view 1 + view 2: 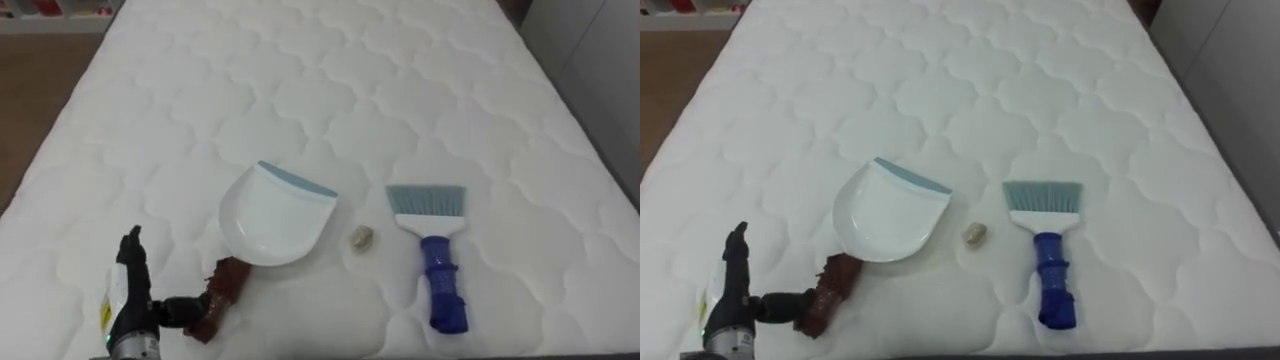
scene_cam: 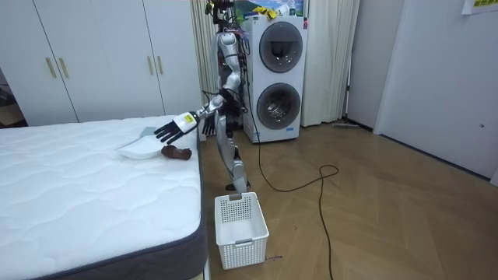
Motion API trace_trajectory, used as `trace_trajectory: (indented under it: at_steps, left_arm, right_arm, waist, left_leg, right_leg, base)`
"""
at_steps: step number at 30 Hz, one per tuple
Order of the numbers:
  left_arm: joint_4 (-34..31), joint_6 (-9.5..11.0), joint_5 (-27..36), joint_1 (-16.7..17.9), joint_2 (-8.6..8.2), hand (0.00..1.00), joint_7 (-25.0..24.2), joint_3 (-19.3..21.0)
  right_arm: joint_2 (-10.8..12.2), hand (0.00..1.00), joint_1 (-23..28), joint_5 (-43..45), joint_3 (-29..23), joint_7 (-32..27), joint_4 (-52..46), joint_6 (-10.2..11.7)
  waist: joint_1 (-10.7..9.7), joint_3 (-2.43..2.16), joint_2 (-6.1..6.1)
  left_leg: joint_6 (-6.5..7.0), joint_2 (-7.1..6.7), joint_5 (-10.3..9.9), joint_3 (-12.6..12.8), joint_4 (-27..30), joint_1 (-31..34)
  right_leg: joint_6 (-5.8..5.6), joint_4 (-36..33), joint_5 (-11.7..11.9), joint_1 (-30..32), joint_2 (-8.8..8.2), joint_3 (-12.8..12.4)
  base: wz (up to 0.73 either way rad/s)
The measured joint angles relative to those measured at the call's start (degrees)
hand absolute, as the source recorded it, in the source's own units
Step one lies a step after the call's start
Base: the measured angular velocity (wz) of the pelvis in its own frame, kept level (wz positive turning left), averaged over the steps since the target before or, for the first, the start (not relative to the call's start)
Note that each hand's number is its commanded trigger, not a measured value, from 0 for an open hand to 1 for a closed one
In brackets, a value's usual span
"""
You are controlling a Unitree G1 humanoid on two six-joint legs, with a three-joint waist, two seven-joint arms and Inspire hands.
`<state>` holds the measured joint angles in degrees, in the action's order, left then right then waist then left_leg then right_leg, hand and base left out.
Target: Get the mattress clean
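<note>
A white dustpan [image 1: 270, 215] with a brown handle [image 1: 222, 295] lies on the white quilted mattress [image 1: 330, 90], its blue-edged mouth facing away from me. To its right rests a small beige crumpled scrap [image 1: 361, 238]. Further right lies a blue-handled brush [image 1: 435, 255], bristles pointing to the far side. My left hand [image 1: 130, 290] is at the near left, just left of the dustpan handle. Its fingers are straight and its thumb reaches toward the handle's end. In the room view I stand at the bed's side with the left hand [image 2: 171, 128] held out over the dustpan [image 2: 138, 149].
A white laundry basket [image 2: 240, 222] stands on the wooden floor at the bed's corner. A stacked washer and dryer [image 2: 278, 70] are behind me, and white wardrobes [image 2: 93, 54] line the wall. The mattress's right edge [image 1: 600, 150] drops off to grey.
</note>
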<state>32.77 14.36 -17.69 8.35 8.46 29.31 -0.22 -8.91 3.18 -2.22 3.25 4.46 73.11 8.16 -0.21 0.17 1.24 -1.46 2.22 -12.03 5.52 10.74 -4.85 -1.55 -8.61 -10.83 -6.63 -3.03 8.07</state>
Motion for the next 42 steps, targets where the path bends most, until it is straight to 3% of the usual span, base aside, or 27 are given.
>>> trace_trajectory:
  at_steps: [4, 11, 16, 20, 24, 28, 31, 42]
  left_arm:
    - [-1.4, 0.2, 0.0, -0.2, 0.08, 0.0, 1.4, -0.1]
    - [-2.5, 0.4, 0.0, -0.3, 1.38, 0.0, 2.7, -2.6]
    - [-2.5, 0.4, 0.1, -0.4, 1.39, 0.0, 2.6, -3.7]
    - [-2.1, 0.3, 0.3, -1.8, 1.49, 0.0, 1.4, -4.4]
    - [-1.2, -0.2, 1.3, -4.1, 1.7, 0.0, 0.9, -4.4]
    - [-1.1, -0.7, 2.3, -4.2, 1.68, 0.0, 0.8, -4.5]
    - [1.0, -0.9, 2.6, -4.6, 1.68, 0.0, 0.8, -4.9]
    - [12.4, -2.1, 2.5, -7.8, 1.49, 0.0, -0.5, -9.4]
  right_arm:
    - [0.0, 0.0, -0.1, 0.0, 0.0, 0.6, -0.2, 0.0]
    - [0.0, 0.0, 0.5, 0.1, 0.6, 2.4, -2.0, -0.8]
    - [0.0, 0.0, 0.5, -0.2, 0.5, 2.7, -2.1, -0.8]
    - [-0.4, 0.0, 0.5, -2.1, 0.4, 2.7, -2.1, -0.8]
    - [-0.5, 0.0, 0.2, -2.0, -0.2, 2.6, -2.2, -1.9]
    - [-0.5, 0.0, 0.3, -2.5, -0.1, 2.2, -2.8, -2.0]
    - [-0.5, 0.0, 0.1, -2.7, 0.0, 1.9, -2.9, -2.0]
    - [-0.5, 0.0, -1.6, -4.1, 2.5, -0.4, -1.8, -2.1]
  waist:
    - [-1.0, 0.02, 0.17]
    - [-1.9, -0.48, 0.89]
    - [-2.6, -0.24, 0.37]
    - [-2.7, 0.23, -0.35]
    - [-2.9, 0.13, -0.62]
    - [-3.4, 0.01, -0.73]
    - [-4.3, -0.04, -0.84]
    - [-5.0, -0.04, -1.07]
  left_leg:
    - [0.0, 0.0, 0.0, 0.3, 0.0, 0.3]
    - [0.0, 0.0, 0.0, 0.4, 0.0, 0.0]
    - [0.0, 0.02, 0.0, 0.6, 0.0, 0.0]
    - [0.0, 0.05, 0.0, 0.7, 0.0, 0.2]
    - [0.0, 0.07, 0.0, 0.8, 0.0, 0.7]
    - [0.01, 0.07, 0.0, 0.6, 0.0, 1.3]
    - [0.01, 0.06, 0.0, 0.4, 0.0, 1.4]
    - [0.01, 0.07, 0.0, 0.1, 0.2, 3.5]
  right_leg:
    - [0.0, 0.0, 0.0, 0.3, 0.0, 0.0]
    - [0.0, 0.0, 0.0, 0.2, 0.0, -0.1]
    - [0.03, -0.1, 0.0, 0.3, 0.0, -0.3]
    - [0.04, -0.2, 0.1, 0.7, 0.0, -0.7]
    - [0.05, -0.2, 0.1, 1.3, 0.05, -0.9]
    - [0.07, -0.2, 0.2, 1.9, 0.05, -0.9]
    - [0.07, -0.2, 0.2, 1.8, 0.04, -0.5]
    - [0.15, -0.2, 0.3, 3.6, 0.05, -0.2]
  base:
    - [0.0]
    - [0.0]
    - [-0.01]
    - [-0.05]
    - [-0.01]
    - [0.01]
    - [0.04]
    - [0.0]
